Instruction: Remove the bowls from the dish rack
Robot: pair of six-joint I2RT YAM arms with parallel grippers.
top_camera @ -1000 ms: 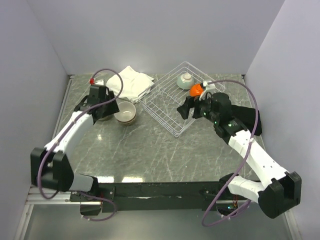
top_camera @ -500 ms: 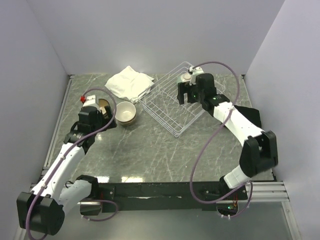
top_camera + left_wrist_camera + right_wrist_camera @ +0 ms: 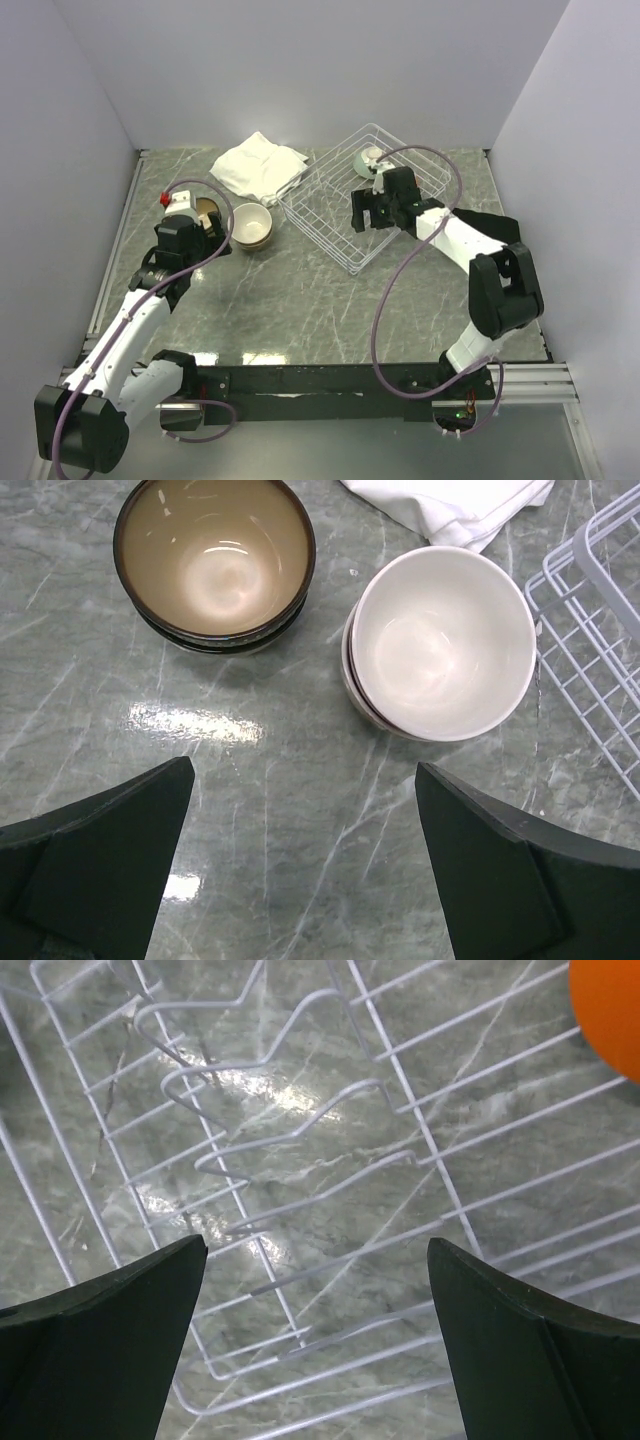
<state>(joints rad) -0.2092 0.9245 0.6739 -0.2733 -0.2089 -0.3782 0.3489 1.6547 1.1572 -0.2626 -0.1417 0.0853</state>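
The white wire dish rack stands at the back middle of the table. A pale green bowl sits in its far corner. My right gripper hovers open and empty over the rack's wire bottom. An orange bowl's edge shows at the top right of the right wrist view; it is hidden in the top view. A brown bowl and a white bowl stand on the table left of the rack. My left gripper is open and empty, just short of both bowls.
A folded white cloth lies behind the two bowls, and its edge shows in the left wrist view. A black cloth lies right of the rack under my right arm. The rack's corner is close to the white bowl.
My right gripper has come down lower over the rack. My left arm drew back from the bowls in the last second and its gripper opened.
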